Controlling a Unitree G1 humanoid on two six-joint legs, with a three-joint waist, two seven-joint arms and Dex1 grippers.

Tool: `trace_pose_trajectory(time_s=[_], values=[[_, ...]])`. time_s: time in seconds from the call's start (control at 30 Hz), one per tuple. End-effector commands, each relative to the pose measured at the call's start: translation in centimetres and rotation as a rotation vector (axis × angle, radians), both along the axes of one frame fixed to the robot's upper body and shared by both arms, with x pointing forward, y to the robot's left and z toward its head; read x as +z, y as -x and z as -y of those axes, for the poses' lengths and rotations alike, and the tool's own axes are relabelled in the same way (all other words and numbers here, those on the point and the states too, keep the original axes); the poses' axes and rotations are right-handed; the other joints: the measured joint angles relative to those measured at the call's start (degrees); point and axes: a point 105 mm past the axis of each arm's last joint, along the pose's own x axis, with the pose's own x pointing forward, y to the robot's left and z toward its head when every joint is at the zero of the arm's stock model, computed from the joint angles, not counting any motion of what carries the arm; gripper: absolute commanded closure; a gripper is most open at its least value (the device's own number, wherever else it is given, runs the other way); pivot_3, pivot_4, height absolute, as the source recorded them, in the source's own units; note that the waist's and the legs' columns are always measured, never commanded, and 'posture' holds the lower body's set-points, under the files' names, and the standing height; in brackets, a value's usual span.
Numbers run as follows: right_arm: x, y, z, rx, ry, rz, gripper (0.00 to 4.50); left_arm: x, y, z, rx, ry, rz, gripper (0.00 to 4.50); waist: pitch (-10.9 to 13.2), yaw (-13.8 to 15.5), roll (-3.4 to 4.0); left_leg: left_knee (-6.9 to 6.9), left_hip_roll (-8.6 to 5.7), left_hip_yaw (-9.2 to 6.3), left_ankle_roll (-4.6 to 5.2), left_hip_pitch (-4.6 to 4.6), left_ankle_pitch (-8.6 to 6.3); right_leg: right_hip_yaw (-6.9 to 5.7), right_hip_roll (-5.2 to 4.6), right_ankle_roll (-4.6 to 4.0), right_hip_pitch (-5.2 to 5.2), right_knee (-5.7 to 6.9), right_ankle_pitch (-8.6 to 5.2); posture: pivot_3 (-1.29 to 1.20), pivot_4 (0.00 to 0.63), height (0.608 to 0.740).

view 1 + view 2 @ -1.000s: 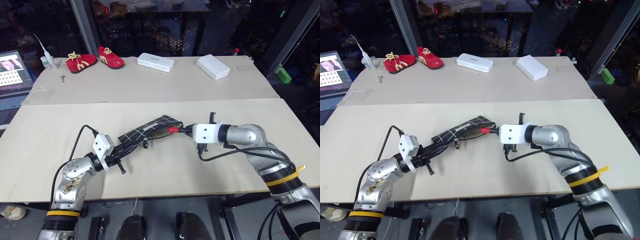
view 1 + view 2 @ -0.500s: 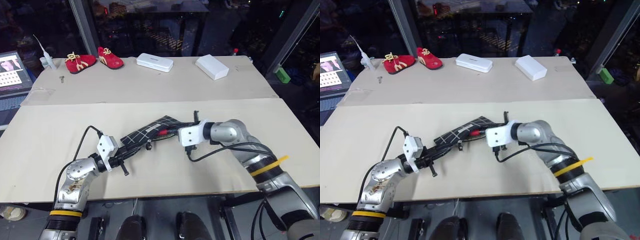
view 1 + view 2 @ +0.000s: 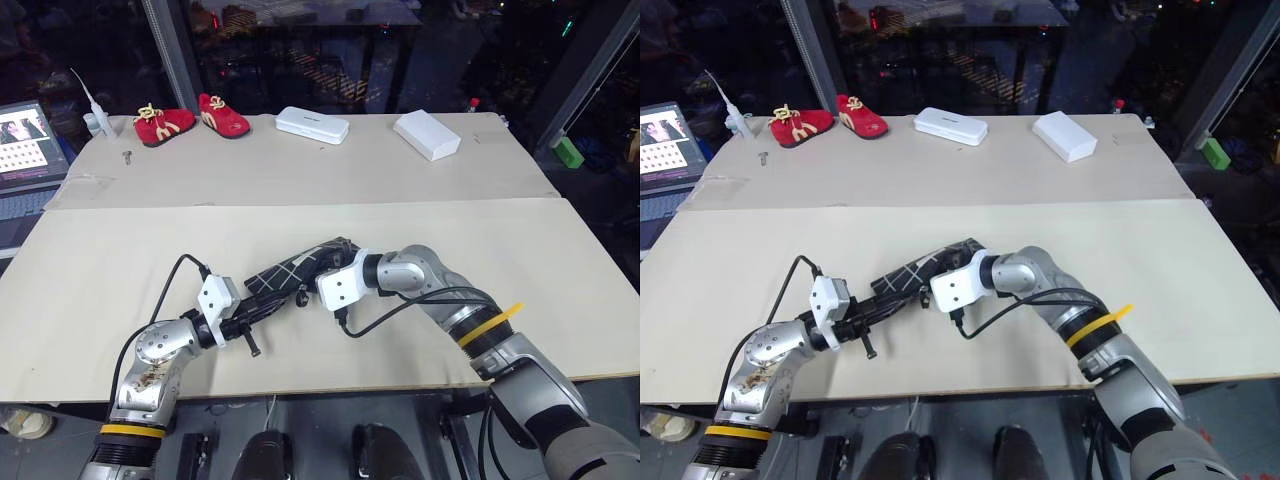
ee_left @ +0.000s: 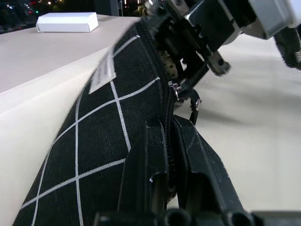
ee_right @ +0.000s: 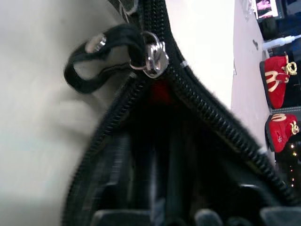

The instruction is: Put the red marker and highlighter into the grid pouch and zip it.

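Red marker (image 5: 161, 92) mostly hidden inside grid pouch (image 3: 295, 270); right gripper (image 3: 318, 283) jaws hidden inside pouch mouth.

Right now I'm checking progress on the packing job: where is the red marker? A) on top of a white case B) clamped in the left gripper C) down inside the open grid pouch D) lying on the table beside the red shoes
C: the right wrist view looks into the unzipped grid pouch, and the red marker shows deep inside, just under the zipper pull.
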Motion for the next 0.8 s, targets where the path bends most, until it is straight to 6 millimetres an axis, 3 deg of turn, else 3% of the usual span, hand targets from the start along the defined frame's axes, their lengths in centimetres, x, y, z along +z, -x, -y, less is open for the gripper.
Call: trace_pose_trajectory(time_s=[0.03, 0.2, 0.33, 0.43, 0.57, 0.7, 0.8], values=[[2.7, -1.0, 1.7, -0.038, -0.068, 0.052, 0.74, 1.0, 0.2, 0.0, -0.014, 0.010, 0.040, 4.50, 0.0, 0.0, 0.00, 0.00, 0.01, -0.01, 0.00, 0.00, 0.00, 0.00, 0.01, 0.00, 0.00, 0.00, 0.00, 0.00, 0.150, 0.740], [5.6, -0.9, 5.4, -0.109, -0.218, -0.082, 0.74, 1.1, 0.0, -0.1, -0.010, 0.010, 0.043, 4.50, 0.0, 0.0, 0.00, 0.00, 0.01, -0.01, 0.00, -0.01, 0.00, -0.02, 0.01, 0.00, -0.01, -0.01, 0.00, 0.00, 0.150, 0.740], [7.2, 1.9, 9.9, -0.190, -0.375, -0.538, 0.74, 1.0, -0.1, -0.1, -0.007, 0.012, 0.041, 4.50, 0.0, 0.6, 0.01, 0.00, 0.04, -0.21, 0.03, -0.02, -0.02, -0.06, -0.01, 0.00, 0.08, -0.05, 0.00, 0.00, 0.150, 0.740], [7.6, 4.8, 11.4, -0.181, -0.444, -0.832, 0.74, 1.0, -0.1, 0.0, -0.007, 0.017, 0.036, 4.50, 0.0, 0.6, 0.01, -0.01, 0.03, -0.36, 0.10, 0.00, -0.07, -0.05, -0.09, -0.01, 0.11, -0.08, 0.01, 0.00, 0.150, 0.740], [5.7, 7.0, 10.6, -0.210, -0.486, -1.046, 0.74, 1.1, -0.3, -0.2, 0.000, 0.023, 0.032, 4.50, 0.0, 0.2, 0.00, -0.02, 0.09, -0.45, 0.10, 0.11, -0.08, -0.08, -0.02, -0.07, 0.16, -0.07, 0.01, 0.00, 0.150, 0.740], [1.2, 6.8, 8.3, -0.403, -0.513, -1.174, 0.74, 1.3, -0.4, -0.1, 0.005, 0.031, 0.035, 4.50, 0.0, -0.1, -0.01, -0.02, 0.10, -0.45, 0.09, 0.15, -0.07, -0.03, 0.03, -0.12, 0.15, -0.05, -0.01, 0.00, 0.150, 0.740], [-0.3, 6.7, 6.6, -0.486, -0.533, -1.245, 0.74, 1.4, -0.4, 0.2, 0.003, 0.038, 0.035, 4.50, 0.0, 0.1, 0.00, -0.02, 0.05, -0.45, 0.05, 0.09, -0.04, -0.02, 0.02, -0.11, 0.11, -0.03, -0.01, 0.00, 0.150, 0.740]])
